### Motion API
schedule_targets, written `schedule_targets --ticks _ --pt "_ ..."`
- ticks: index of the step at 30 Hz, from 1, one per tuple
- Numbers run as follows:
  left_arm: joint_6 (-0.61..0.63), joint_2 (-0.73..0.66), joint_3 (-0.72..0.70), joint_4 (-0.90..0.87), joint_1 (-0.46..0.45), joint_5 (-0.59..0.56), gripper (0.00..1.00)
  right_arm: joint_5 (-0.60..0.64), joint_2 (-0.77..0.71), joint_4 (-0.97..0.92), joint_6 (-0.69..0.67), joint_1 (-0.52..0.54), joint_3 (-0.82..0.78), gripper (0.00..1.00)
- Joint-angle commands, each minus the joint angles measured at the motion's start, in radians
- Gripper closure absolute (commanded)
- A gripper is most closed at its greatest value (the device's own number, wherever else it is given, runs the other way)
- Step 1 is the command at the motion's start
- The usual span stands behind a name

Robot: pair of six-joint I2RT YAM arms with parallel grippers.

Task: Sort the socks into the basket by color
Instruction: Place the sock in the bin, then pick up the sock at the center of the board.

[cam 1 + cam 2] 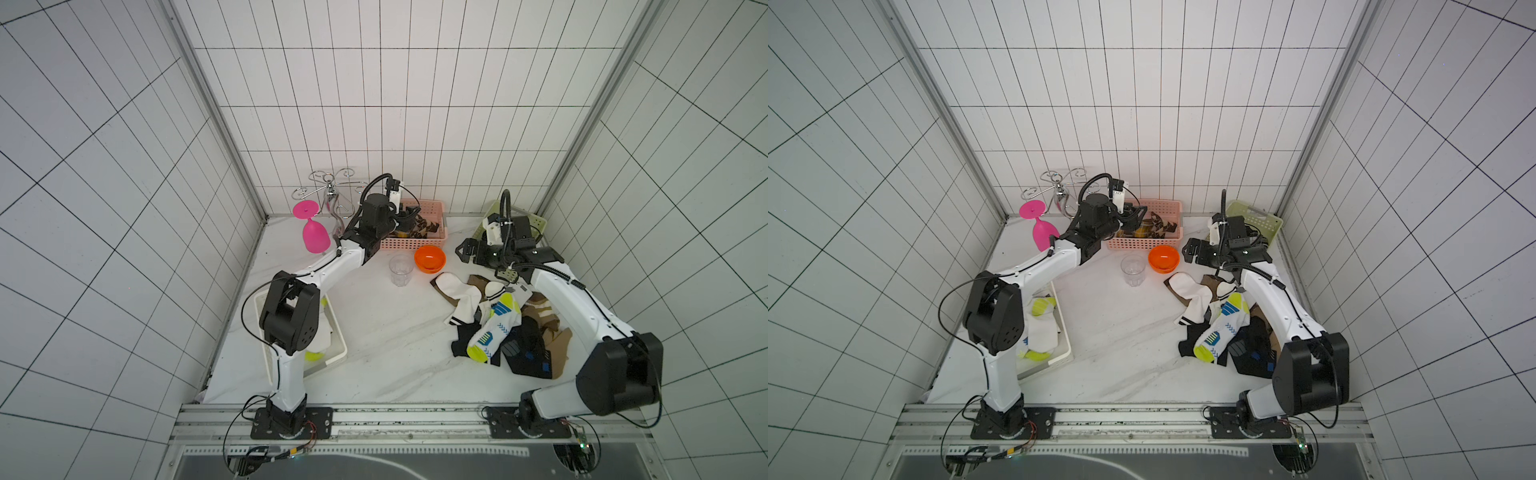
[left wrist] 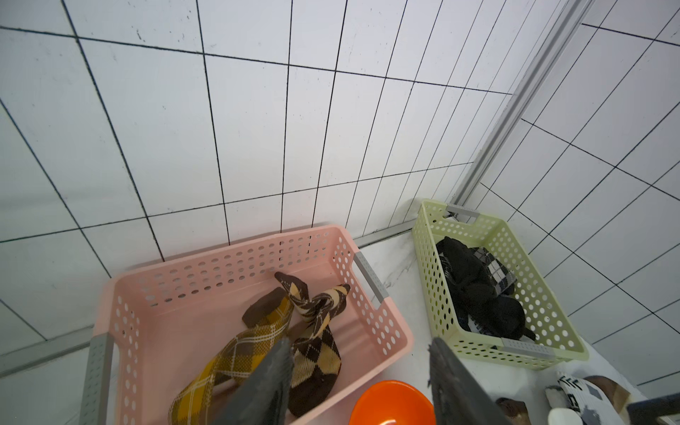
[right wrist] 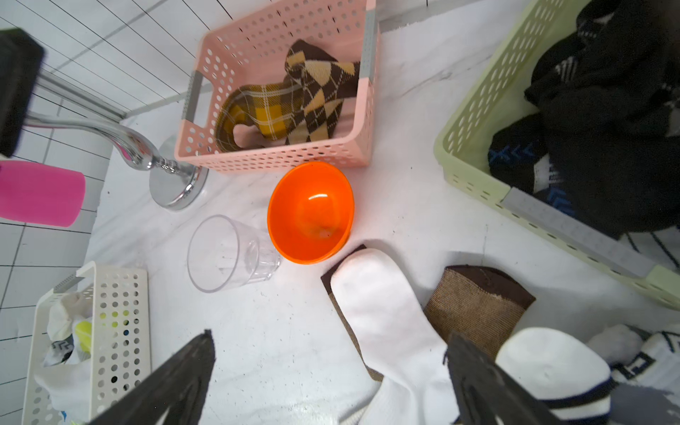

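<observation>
my left gripper (image 2: 360, 342) spread and empty above the pink basket (image 2: 235, 254), brown plaid socks (image 2: 257, 335) lying inside, my right gripper (image 3: 330, 334) wide apart over a white sock (image 3: 382, 305)

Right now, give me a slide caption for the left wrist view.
Open left gripper over pink basket of brown patterned socks; black socks in green basket.

Three baskets: pink basket (image 2: 235, 250), green basket (image 2: 428, 272), white basket (image 3: 121, 294). Two brown socks in the pink: plaid sock (image 2: 254, 342), argyle sock (image 2: 316, 353). One orange bowl (image 3: 311, 211), one clear glass (image 3: 228, 254), one pink goblet (image 1: 314, 236), one chrome rack (image 1: 330, 193). Two robot arms: left arm (image 1: 332, 266), right arm (image 1: 569, 299). Loose sock pile (image 1: 498, 328) too tangled to count.
</observation>
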Motion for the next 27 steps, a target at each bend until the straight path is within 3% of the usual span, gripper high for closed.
schedule_targets --ticks 1,14,22,27 --pt "-0.023 -0.108 -0.107 -0.04 -0.015 0.011 0.4 0.035 0.035 -0.133 -0.036 0.027 -0.04 0.01" --pt "-0.088 -0.503 -0.479 -0.083 -0.068 -0.017 0.4 0.042 0.058 -0.29 -0.024 0.141 -0.152 0.04" --pt "-0.111 -0.613 -0.578 -0.117 -0.083 -0.026 0.4 0.028 0.075 -0.354 -0.012 0.295 -0.247 0.15" --pt "-0.11 -0.639 -0.598 -0.13 -0.082 -0.017 0.4 0.09 0.078 -0.363 0.027 0.37 -0.312 0.15"
